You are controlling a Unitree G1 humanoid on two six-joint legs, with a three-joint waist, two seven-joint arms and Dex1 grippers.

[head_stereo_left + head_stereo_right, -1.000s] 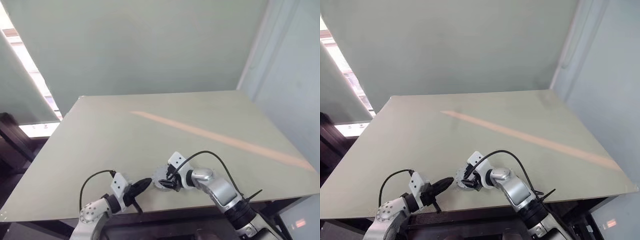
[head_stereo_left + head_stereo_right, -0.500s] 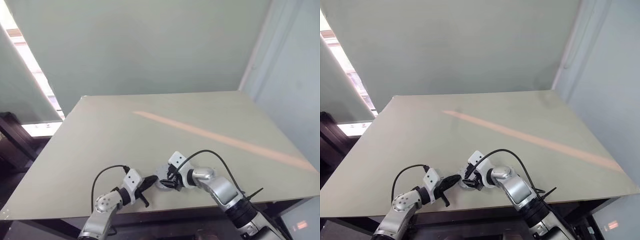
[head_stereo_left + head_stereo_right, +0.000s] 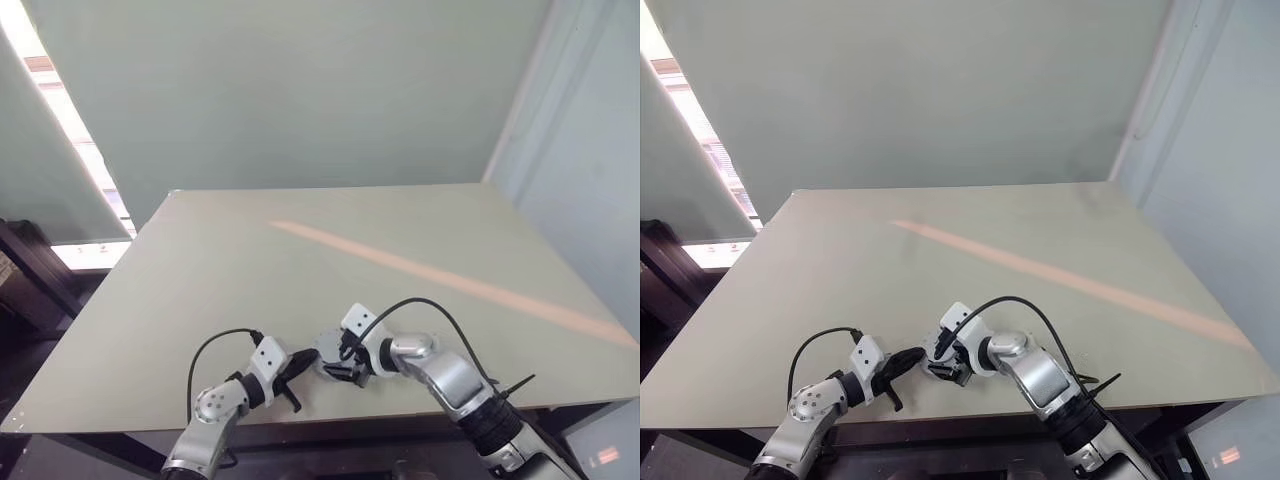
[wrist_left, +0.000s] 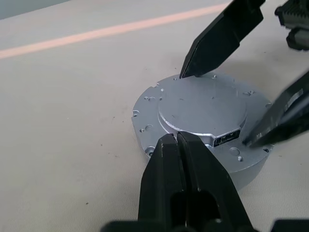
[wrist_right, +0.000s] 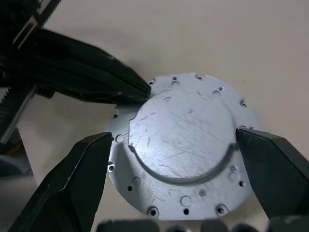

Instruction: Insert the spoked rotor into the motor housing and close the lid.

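Round, scratched silver lid [image 5: 181,150] lies flat on matte table [image 3: 300,270].

No legible text; small dark connector socket on the lid [image 4: 227,140].

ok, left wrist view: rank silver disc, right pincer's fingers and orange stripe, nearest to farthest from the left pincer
1. Silver disc: the shut left pincer has its tip at the raised centre's edge.
2. Right pincer's fingers: straddling the disc, just beyond.
3. Orange stripe: far behind the disc.
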